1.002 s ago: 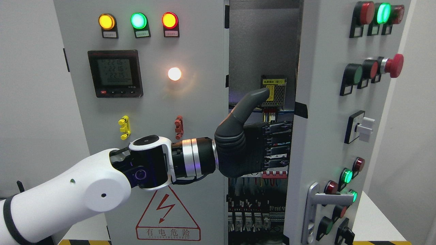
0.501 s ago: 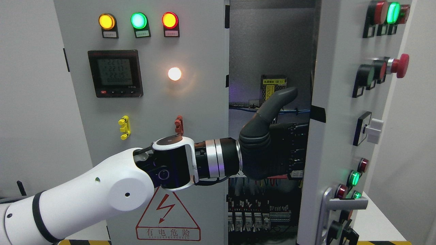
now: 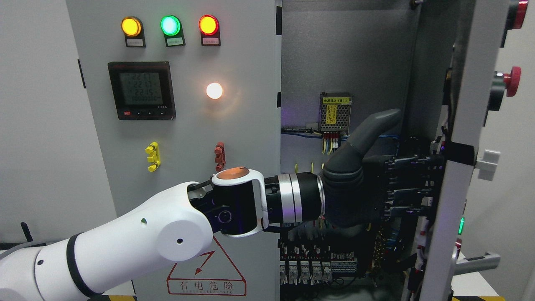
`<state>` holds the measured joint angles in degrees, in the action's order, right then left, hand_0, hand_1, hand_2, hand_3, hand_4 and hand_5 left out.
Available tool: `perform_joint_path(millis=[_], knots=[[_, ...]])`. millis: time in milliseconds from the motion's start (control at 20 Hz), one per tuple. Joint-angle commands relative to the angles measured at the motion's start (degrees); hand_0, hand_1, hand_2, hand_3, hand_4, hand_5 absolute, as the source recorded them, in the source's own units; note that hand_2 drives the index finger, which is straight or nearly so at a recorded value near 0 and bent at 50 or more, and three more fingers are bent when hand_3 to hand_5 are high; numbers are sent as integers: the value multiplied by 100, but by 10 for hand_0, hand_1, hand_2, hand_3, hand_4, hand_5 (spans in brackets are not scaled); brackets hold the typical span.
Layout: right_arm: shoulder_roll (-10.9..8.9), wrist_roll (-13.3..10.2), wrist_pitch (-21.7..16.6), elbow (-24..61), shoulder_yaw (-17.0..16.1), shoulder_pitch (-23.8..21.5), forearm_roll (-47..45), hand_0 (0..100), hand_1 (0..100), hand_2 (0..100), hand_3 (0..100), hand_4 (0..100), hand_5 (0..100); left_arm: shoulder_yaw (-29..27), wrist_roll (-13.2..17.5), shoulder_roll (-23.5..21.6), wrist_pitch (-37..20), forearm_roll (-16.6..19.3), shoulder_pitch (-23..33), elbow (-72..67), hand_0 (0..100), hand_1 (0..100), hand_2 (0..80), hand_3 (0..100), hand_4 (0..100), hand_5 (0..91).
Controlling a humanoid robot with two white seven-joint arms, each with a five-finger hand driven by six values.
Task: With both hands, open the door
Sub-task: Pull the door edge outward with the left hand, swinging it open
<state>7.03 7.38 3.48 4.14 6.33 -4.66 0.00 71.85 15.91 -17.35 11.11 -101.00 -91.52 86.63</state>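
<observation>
Swung: grey metal right-hand cabinet door [image 3: 459, 125], now nearly edge-on at picture right and well open, exposing wired cabinet interior [image 3: 334, 62]; pushed by black-gloved left hand [image 3: 376, 188], fingers extended flat against its inner face, holding nothing

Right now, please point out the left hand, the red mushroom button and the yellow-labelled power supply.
left hand [image 3: 359, 188], head view, back of the palm.
red mushroom button [image 3: 512, 78], head view, its red cap.
yellow-labelled power supply [image 3: 335, 112], head view, front grille beside the yellow label.
</observation>
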Motion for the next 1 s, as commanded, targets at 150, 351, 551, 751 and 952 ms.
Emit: perform_joint_path(millis=[150, 351, 551, 751, 952], knots=[[0, 1, 3, -1, 0, 0, -62, 381, 0, 0, 0, 0, 0, -75, -132, 706, 5, 19, -6, -32, 0, 0, 0, 0, 0, 0], [0, 1, -5, 8, 0, 0, -62, 381, 0, 0, 0, 0, 0, -58, -150, 820, 5, 28, -6, -32, 0, 0, 0, 0, 0, 0], [0, 1, 3, -1, 0, 0, -70, 381, 0, 0, 0, 0, 0, -58, -325, 1014, -3, 72, -15, -41, 0, 0, 0, 0, 0, 0], [0, 1, 3, -1, 0, 9, -62, 381, 0, 0, 0, 0, 0, -58, -580, 1137, -12, 72, -33, -41, 0, 0, 0, 0, 0, 0], [0, 1, 3, -1, 0, 0, -62, 381, 0, 0, 0, 0, 0, -40, -932, 1251, -47, 63, -33, -32, 0, 0, 0, 0, 0, 0]])
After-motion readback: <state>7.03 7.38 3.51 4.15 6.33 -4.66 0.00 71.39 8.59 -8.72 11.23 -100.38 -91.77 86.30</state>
